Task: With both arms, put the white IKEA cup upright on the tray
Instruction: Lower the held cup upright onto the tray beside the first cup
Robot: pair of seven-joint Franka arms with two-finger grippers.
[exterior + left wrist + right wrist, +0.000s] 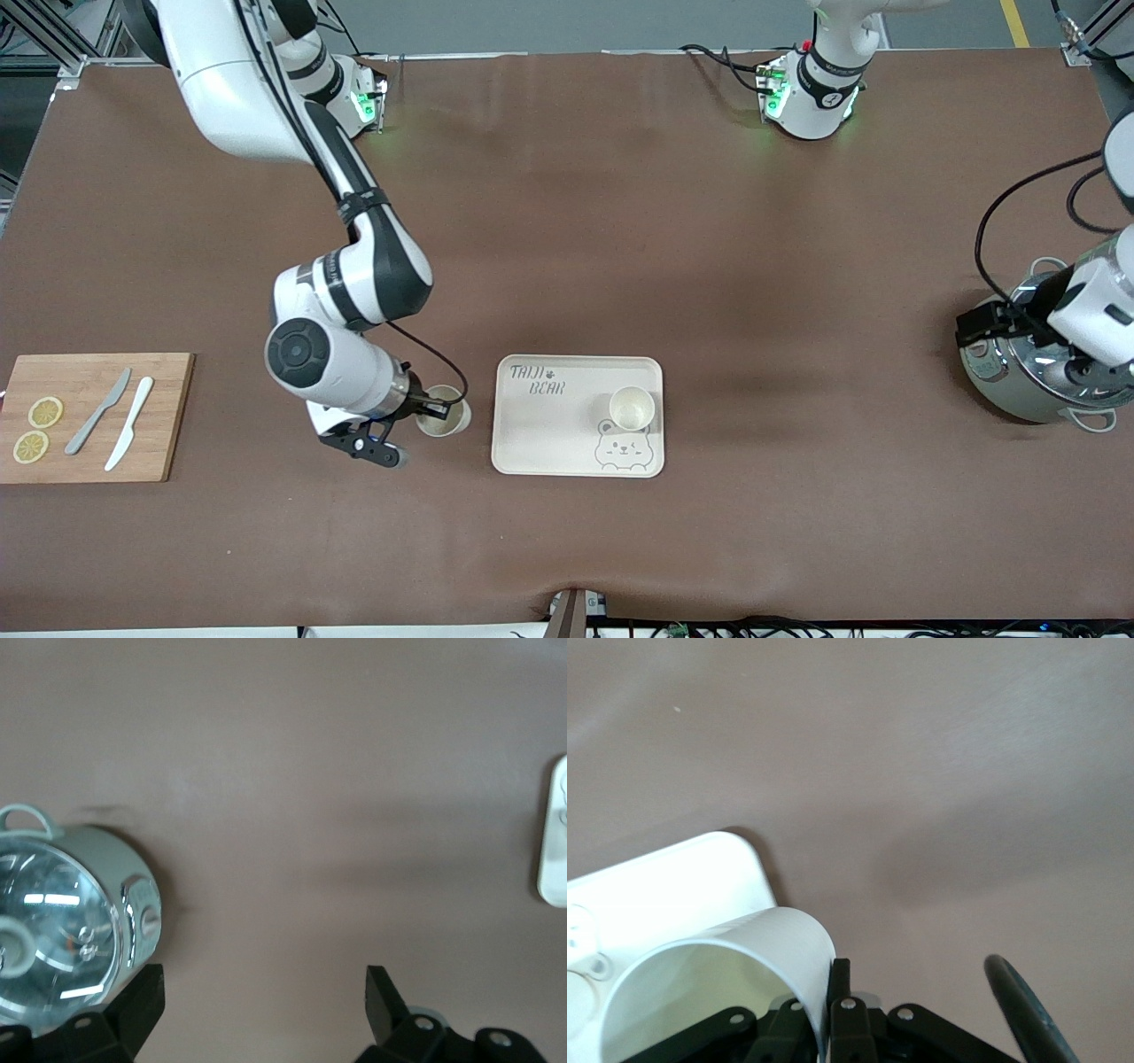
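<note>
A cream tray point(540, 425) with a grey bear drawing lies on the brown table. One white cup point(632, 408) stands upright on it above the bear. My right gripper point(434, 409) is shut on the rim of a second white cup point(445, 413), mouth up, just beside the tray on the right arm's side. In the right wrist view the cup wall point(775, 948) sits pinched in the gripper point(829, 981), with the tray's corner point(673, 886) under it. My left gripper point(262, 1005) is open and empty over the table beside a pot; the tray's edge point(555, 842) shows too.
A pale grey-green pot with a glass lid point(1028, 381) stands at the left arm's end of the table, also in the left wrist view point(62, 921). A wooden cutting board point(164, 416) with two lemon slices and two knives lies at the right arm's end.
</note>
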